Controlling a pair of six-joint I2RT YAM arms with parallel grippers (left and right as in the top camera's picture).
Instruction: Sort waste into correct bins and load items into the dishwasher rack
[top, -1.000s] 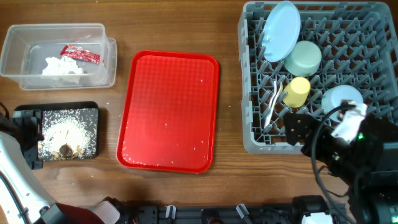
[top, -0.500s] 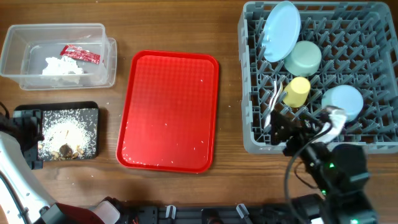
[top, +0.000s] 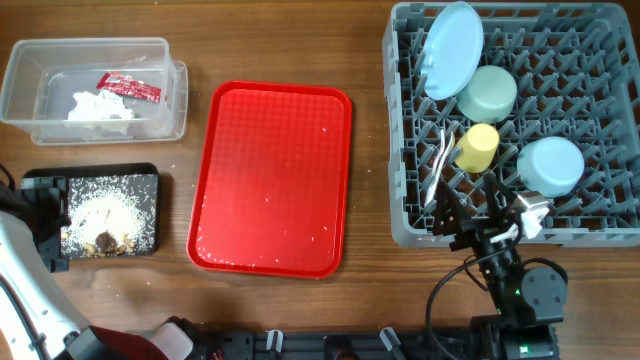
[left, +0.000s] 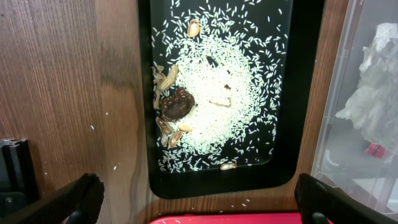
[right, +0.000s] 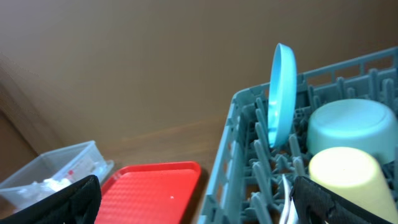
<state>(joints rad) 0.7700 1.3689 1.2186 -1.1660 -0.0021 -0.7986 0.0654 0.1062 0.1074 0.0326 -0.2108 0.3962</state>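
Note:
The grey dishwasher rack (top: 396, 130) holds the pale blue plate (top: 450, 50) on edge, the mint green bowl (top: 487, 93), the yellow cup (top: 477, 147), the small light blue bowl (top: 550, 165) and the white fork and spoon (top: 437, 165). My right gripper (top: 485, 218) is open and empty, over the rack's front edge. The clear tub (top: 25, 70) holds the white tissue (top: 100, 108) and red sachet (top: 128, 87). The black tray (top: 110, 172) holds brown scraps (left: 176, 106) and rice. My left gripper (left: 199, 202) is open and empty, by the tray's edge.
The large red tray (top: 272, 178) lies between the bins and the rack, with a few crumbs on it. Loose rice grains lie on the wood around the black tray. In the right wrist view, the plate (right: 280, 93) and rack wall (right: 239, 146) stand close ahead.
My right arm has turned and moved lower at the rack, uncovering the light blue bowl. The left arm has not moved.

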